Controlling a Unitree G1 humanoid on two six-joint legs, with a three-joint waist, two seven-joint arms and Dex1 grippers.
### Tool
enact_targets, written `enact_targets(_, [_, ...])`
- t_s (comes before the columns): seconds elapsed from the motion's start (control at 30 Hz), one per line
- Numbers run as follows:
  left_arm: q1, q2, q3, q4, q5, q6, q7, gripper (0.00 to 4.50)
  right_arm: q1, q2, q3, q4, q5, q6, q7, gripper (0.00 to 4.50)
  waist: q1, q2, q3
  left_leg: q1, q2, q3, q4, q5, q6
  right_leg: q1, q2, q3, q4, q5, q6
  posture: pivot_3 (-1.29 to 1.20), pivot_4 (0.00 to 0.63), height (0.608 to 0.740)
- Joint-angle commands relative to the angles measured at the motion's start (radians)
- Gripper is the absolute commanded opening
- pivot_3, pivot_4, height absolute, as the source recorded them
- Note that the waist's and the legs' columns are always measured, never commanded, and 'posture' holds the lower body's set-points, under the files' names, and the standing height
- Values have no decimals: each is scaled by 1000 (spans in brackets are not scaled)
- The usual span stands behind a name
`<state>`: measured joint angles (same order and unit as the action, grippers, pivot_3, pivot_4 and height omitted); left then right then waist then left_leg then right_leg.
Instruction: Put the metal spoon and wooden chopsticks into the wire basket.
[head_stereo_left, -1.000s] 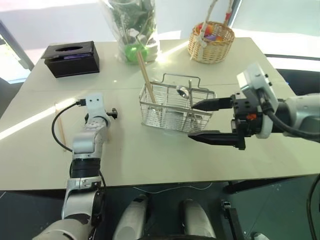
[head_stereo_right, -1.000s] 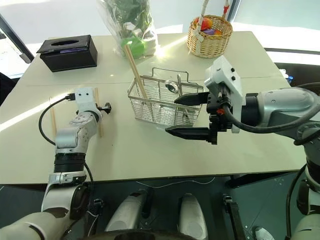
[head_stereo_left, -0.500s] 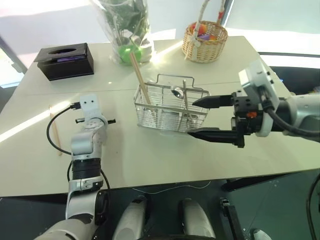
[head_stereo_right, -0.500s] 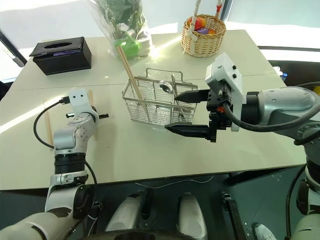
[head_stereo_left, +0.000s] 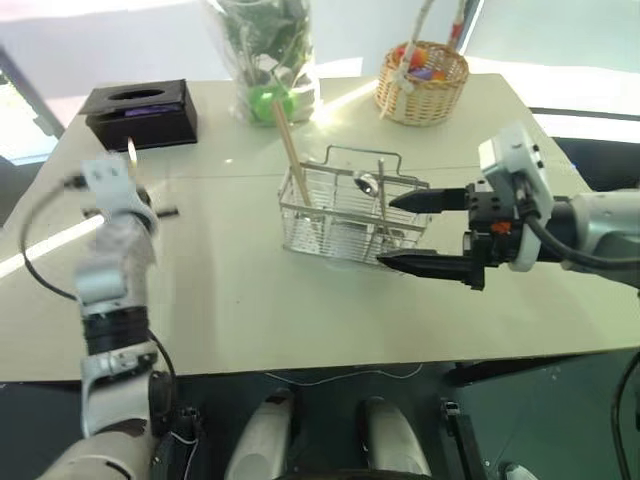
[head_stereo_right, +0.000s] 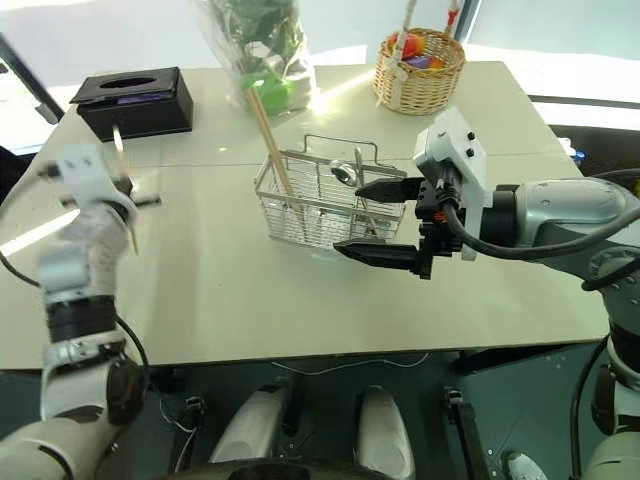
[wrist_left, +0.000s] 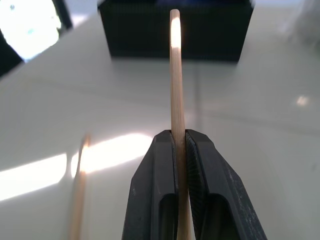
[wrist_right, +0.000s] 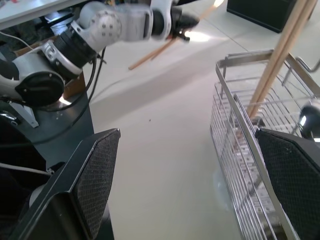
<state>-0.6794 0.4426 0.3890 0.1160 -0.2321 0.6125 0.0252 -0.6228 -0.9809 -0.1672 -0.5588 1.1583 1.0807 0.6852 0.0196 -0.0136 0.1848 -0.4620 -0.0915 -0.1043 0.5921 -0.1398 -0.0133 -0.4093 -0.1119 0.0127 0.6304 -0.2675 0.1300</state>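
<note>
Head view: the spoon (head_stereo_left: 374, 190) and two chopsticks (head_stereo_left: 292, 155) already stand in the basket (head_stereo_left: 350, 215), with the right gripper (head_stereo_left: 432, 232) spread wide beside it. Left wrist view: the left gripper (wrist_left: 180, 147) pinches a third chopstick (wrist_left: 175, 70), which is left to deliver.

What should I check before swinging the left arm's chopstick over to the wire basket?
1. Grip: left gripper shut on a chopstick, stick centred between the fingers: ok.
2. Stick lifted off the table: ok.
3. Wire basket upright, top open: ok.
4. Contents: two chopsticks leaning in the basket's left end, metal spoon standing in it: ok.
5. Right gripper open, its fingers close to the basket's right end; whether it touches or steadies the basket: cannot tell.
6. Path across the table from the left gripper to the basket free of things: ok.
</note>
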Motion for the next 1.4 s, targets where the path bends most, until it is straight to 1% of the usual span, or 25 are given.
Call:
enact_targets(0.03, [-65, 38, 9, -39, -72, -113, -148, 76, 15, 12, -13, -9, -18, -32, -5, 4500, 8, 0, 0, 0, -1, 1, 0, 0, 0, 0, 0, 0, 0, 0, 0, 0, 150, 740])
enact_targets(0.13, [-92, 35, 9, -74, -151, -163, -266, 76, 27, 24, -8, -13, -33, -43, -8, 4500, 17, 0, 0, 0, -1, 3, 0, -1, 1, 1, -1, 2, -1, 0, 0, 0, 150, 740])
enact_targets(0.27, [-83, -32, 10, -137, -324, -199, -442, 76, 34, 49, -2, -14, -46, -53, -21, 4500, 19, 0, 0, 0, 0, 2, 0, 0, 1, 0, -1, 1, 0, 0, 0, 0, 150, 740])
enact_targets(0.33, [-78, -53, 4, -157, -400, -185, -519, 76, 33, 55, -5, -13, -49, -52, -25, 4500, 17, 0, 0, 0, 0, 2, 1, 0, 2, 0, -1, 1, 0, 0, 0, 0, 150, 740])
enact_targets(0.47, [-102, -90, 0, -152, -524, -162, -615, 76, 38, 45, -34, -18, -37, -43, -35, 4500, 14, 0, 0, 1, 0, 2, 1, 1, 4, 0, 0, 1, 0, 0, 0, 0, 150, 740])
enact_targets(0.57, [-119, -103, -15, -128, -569, -158, -656, 76, 41, 40, -46, -21, -33, -41, -45, 4500, 14, 0, 0, 1, 1, 2, 1, 1, 4, 0, 1, 1, 0, 0, 0, 0, 150, 740])
enact_targets(0.67, [-141, -128, -33, -88, -581, -179, -682, 76, 46, 39, -53, -26, -31, -41, -58, 4500, 17, 0, 0, 1, 1, 2, 2, 1, 4, 1, 2, 1, 0, 0, 0, 0, 150, 740])
enact_targets(0.8, [-185, -222, -66, 18, -552, -274, -731, 76, 64, 44, -70, -48, -17, -44, -94, 4500, 21, -1, 0, 1, 0, 2, 4, 1, 4, 3, 2, 1, 0, 0, 0, 0, 150, 740])
enact_targets(1.0, [-214, -312, -108, 99, -515, -376, -758, 76, 85, 48, -84, -72, 7, -46, -139, 4500, 17, -1, 0, 1, 1, 2, 4, 1, 5, 2, 2, 1, 0, 0, 1, 0, 150, 740])
enact_targets(1.17, [-233, -349, -126, 143, -494, -424, -770, 76, 97, 46, -89, -84, 25, -51, -168, 4500, 18, -1, 0, 1, 1, 2, 4, 1, 5, 2, 2, 1, 0, 1, 2, 0, 150, 740])
enact_targets(1.4, [-213, -392, -155, 154, -471, -466, -781, 76, 105, 49, -89, -91, 40, -64, -197, 4500, 18, -1, 0, 1, 0, 2, 4, 1, 5, 3, 2, 1, 0, 1, 2, 0, 150, 740])
